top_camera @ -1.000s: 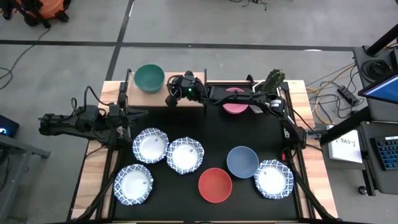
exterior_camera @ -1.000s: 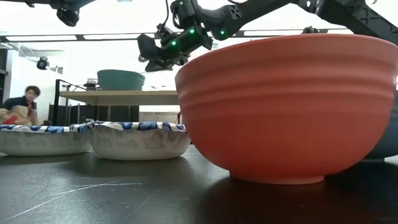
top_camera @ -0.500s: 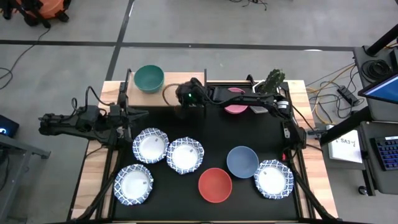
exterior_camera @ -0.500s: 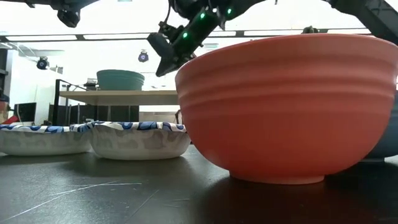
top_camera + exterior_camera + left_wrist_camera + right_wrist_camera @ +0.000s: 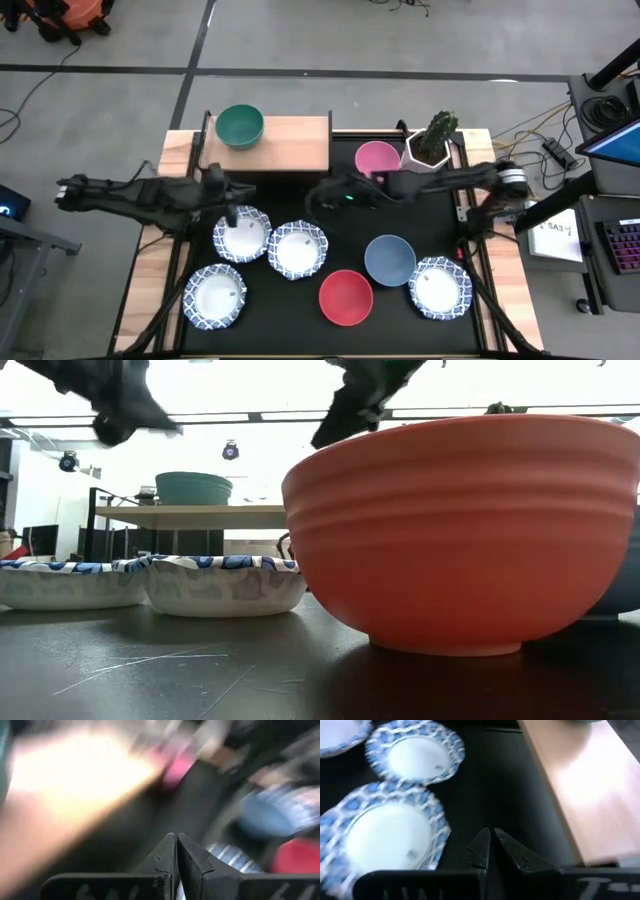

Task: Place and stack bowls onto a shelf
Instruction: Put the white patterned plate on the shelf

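A green bowl (image 5: 240,125) stands on the left end of the wooden-topped shelf (image 5: 290,145); the low view shows it too (image 5: 195,488). A pink bowl (image 5: 377,160) sits on the table right of the shelf. White blue-rimmed bowls (image 5: 241,233) (image 5: 297,249) (image 5: 215,296) (image 5: 440,287), a blue bowl (image 5: 390,259) and a red bowl (image 5: 346,297) rest on the black table. My left gripper (image 5: 232,210) (image 5: 176,838) hovers shut at the far edge of one white bowl. My right gripper (image 5: 316,198) (image 5: 490,834) is shut above the bare table, just in front of the shelf.
A white pot with a cactus (image 5: 430,145) stands right of the pink bowl at the table's far edge. The shelf's middle and right part is bare wood. The red bowl (image 5: 460,530) fills the low view's right side, and white bowls (image 5: 225,582) lie to its left.
My right gripper has drawn back from above the shelf toward the table's near edge and now sits over the black table in front of the shelf. My left gripper has swung toward the right, from the table's left edge to the white bowls. No bowl has moved.
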